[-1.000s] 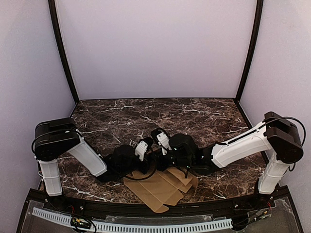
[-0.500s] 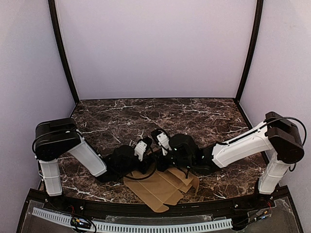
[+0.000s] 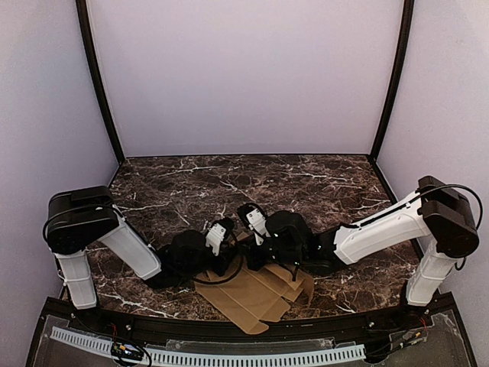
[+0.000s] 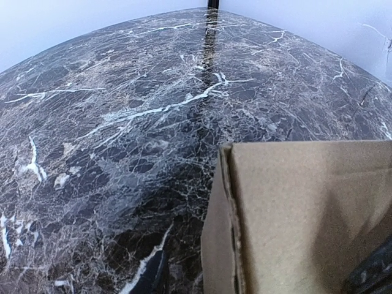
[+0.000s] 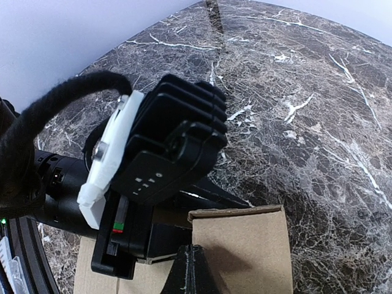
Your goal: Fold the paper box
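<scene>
the plain brown die-cut cardboard paper box (image 3: 252, 300) lies low in the middle of the top view, at the near edge of the dark, white-veined marble table (image 3: 306, 183). most of it is flat, and you can see a flap tilted up at its right end. both arms reach in from the two sides and meet just above it in that frame.

in your left wrist view the left gripper (image 4: 263, 278) has its jaws spread. one dark fingertip (image 4: 153, 279) shows at the bottom edge over bare marble, clear of the cardboard. the other fingertip (image 4: 375, 275) shows at the lower right corner, in front of a raised cardboard panel that fills the lower right of the frame. it grips nothing that you can see.

in your right wrist view the right gripper (image 5: 193, 269) is clenched. its dark fingers come together in a single wedge at the bottom centre, right at the left edge of an upright flap of the paper box, and they appear to pinch that edge. the left arm's black ribbed housing with a white plate (image 5: 171, 147) fills the middle left of that frame, and a thick black cable (image 5: 55, 104) arcs away towards the left edge.
</scene>
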You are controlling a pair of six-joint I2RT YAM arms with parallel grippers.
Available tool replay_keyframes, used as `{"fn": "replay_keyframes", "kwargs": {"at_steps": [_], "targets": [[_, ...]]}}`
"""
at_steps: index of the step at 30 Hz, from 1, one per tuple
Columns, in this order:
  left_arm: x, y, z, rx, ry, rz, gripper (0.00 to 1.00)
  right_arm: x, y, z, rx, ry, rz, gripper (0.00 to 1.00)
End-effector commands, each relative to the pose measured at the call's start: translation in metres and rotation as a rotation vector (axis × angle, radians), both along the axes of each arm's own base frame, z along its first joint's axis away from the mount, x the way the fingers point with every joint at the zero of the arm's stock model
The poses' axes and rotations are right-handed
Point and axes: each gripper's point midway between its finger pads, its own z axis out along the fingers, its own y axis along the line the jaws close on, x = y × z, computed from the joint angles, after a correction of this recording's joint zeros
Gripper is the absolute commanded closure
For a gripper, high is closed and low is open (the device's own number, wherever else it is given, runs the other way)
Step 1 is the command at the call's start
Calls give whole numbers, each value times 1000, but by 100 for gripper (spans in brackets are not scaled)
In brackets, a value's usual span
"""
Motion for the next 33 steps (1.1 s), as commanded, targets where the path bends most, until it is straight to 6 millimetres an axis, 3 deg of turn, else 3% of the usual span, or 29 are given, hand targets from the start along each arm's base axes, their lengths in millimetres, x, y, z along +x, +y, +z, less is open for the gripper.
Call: {"fn": "replay_keyframes", "kwargs": {"at_steps": [1,5,7,14,19,23,29,33], "targets": [[-3,1,12,-13,-9,-9,77,-4,-2,5,-8,-11,2,100],[-4,-1,15,-15,-11,-22,97,-2,-3,7,-7,-15,-4,100],[-4,-1,17,-15,-12,-24,99,-2,-2,10,-6,-21,-2,100],[-1,4,21,20,-24,5,99,0,-7,40,30,-62,-9,100],[8,16,25,72,-34,82,99,0,-18,70,32,-115,-15,69],[15,29,25,139,-20,156,99,-1,-34,83,4,-143,-20,58],[21,48,24,185,41,284,99,-1,-74,86,-38,-142,-71,53],[17,61,26,166,103,353,99,-7,-93,82,-60,-107,-81,59]]}}
